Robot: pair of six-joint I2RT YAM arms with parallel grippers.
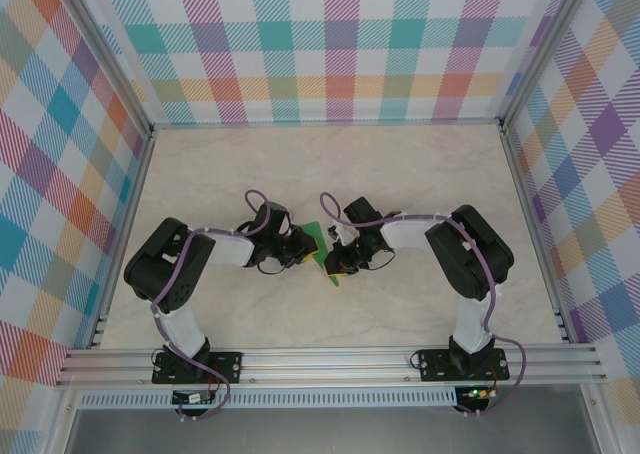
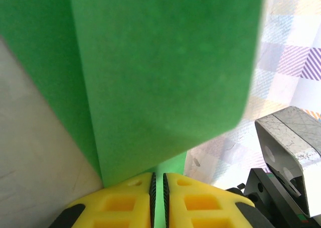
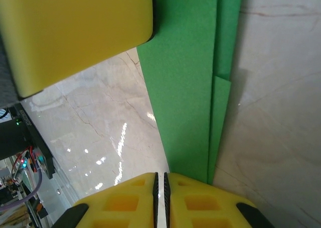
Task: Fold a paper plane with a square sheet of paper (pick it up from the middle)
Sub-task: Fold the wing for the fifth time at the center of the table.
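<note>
Yellow fingertips, left claw (image 2: 158, 200): clamping on the green paper sheet (image 2: 165, 77), with a sliver of green showing in the slit between them. The sheet is rising straight ahead of this claw and parting along one crease into a darker flap on the left and a broad flap on the right.

Yellow fingertips, right claw (image 3: 160, 200): sitting slightly apart, with a pale line and no green showing in the gap. The paper is running as a narrow, stepped, layered strip from just ahead of this claw's right finger, above the marble-patterned table (image 3: 271, 112). It is continuing past the other claw's yellow pad (image 3: 75, 32). Whether this claw is pinching the strip or only lying against it cannot be told.

Overhead: left claw (image 1: 303, 246) and right claw (image 1: 340, 259) are meeting tip to tip, with green paper (image 1: 320, 237) poking out between and beyond them.

Progress, judged: several folds are looking done, since layers and a centre crease are showing. Wings and a pointed nose are not showing as finished, so final folds and release are probably remaining.
</note>
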